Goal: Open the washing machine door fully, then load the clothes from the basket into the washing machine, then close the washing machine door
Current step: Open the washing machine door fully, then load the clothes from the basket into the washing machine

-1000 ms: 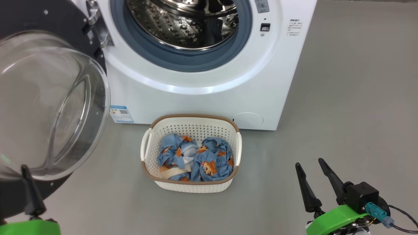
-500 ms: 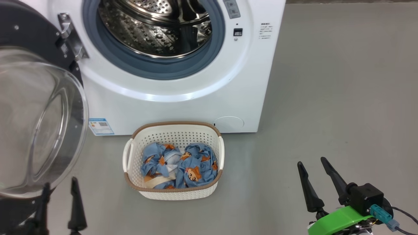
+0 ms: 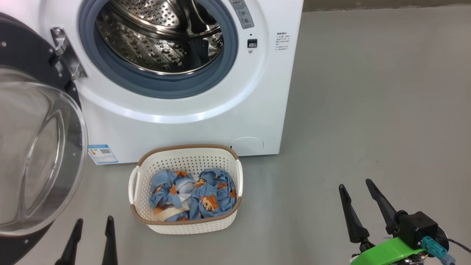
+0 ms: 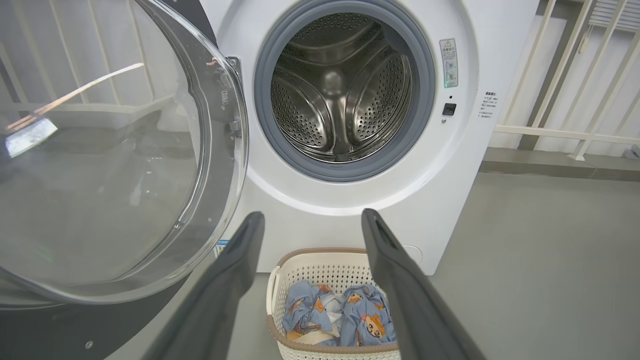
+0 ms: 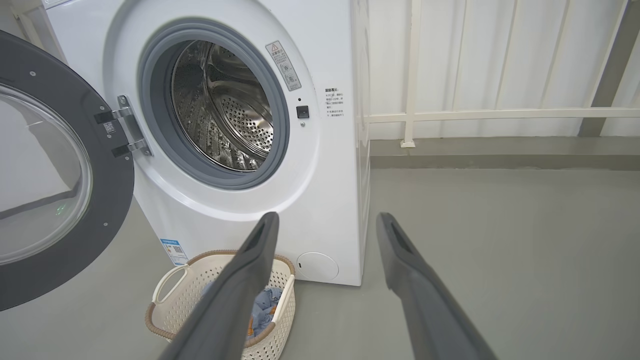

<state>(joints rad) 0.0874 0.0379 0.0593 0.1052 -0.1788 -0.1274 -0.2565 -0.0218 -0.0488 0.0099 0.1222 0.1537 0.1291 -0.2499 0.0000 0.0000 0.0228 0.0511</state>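
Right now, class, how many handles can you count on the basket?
2: a left handle and a right handle, at opposite ends of the basket. None seems hidden.

Washing machine (image 3: 191, 121): white front-loader, upper left of the head view. A grey gasket (image 3: 154, 86) rings a perforated steel drum (image 3: 158, 40); blue sticker (image 3: 102, 154) and round flap (image 3: 246, 146) low on its front.
Door (image 3: 36, 154): round, black-rimmed, with a bulging clear glass bowl. Swung wide open, at the frame's left edge.
Basket (image 3: 191, 228): cream perforated plastic, brown rim, two side handles. Upright on the floor (image 3: 368, 110) just before the machine, lower centre.
Clothes (image 3: 193, 195): light blue with orange-brown cartoon print and some white, crumpled inside the basket.
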